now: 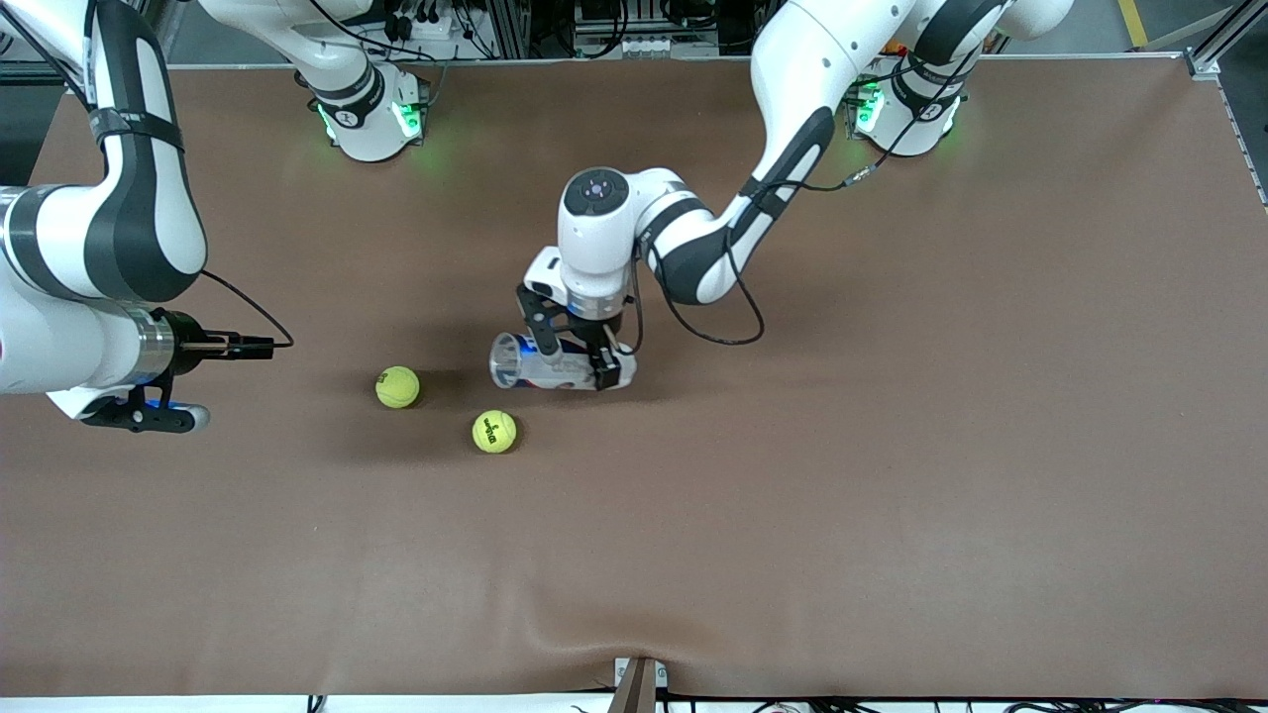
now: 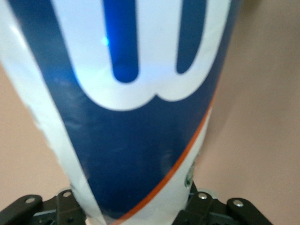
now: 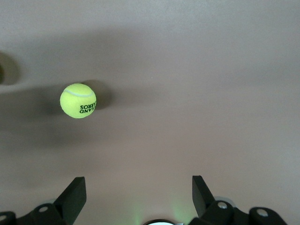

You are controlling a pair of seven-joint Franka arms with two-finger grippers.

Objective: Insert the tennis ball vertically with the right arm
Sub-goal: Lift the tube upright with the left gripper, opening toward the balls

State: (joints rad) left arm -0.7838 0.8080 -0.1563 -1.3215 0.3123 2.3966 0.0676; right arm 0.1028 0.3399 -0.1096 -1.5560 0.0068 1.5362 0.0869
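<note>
A tennis ball can (image 1: 548,366), clear with a blue and white label, is held on its side above mid-table, its open mouth toward the right arm's end. My left gripper (image 1: 573,349) comes down from above and is shut on the can (image 2: 140,117), one finger on each side. Two yellow tennis balls lie near the mouth: one (image 1: 397,387) toward the right arm's end, the other (image 1: 494,432) nearer the front camera. My right gripper (image 1: 149,414) waits above the table at its own end, open and holding nothing (image 3: 138,194). Its wrist view shows one tennis ball (image 3: 78,101) ahead of the fingers.
The brown table cloth (image 1: 892,446) has a small ridge near its front edge (image 1: 555,634). A black cable (image 1: 713,327) loops down from the left arm beside the can. Both arm bases stand along the table's back edge.
</note>
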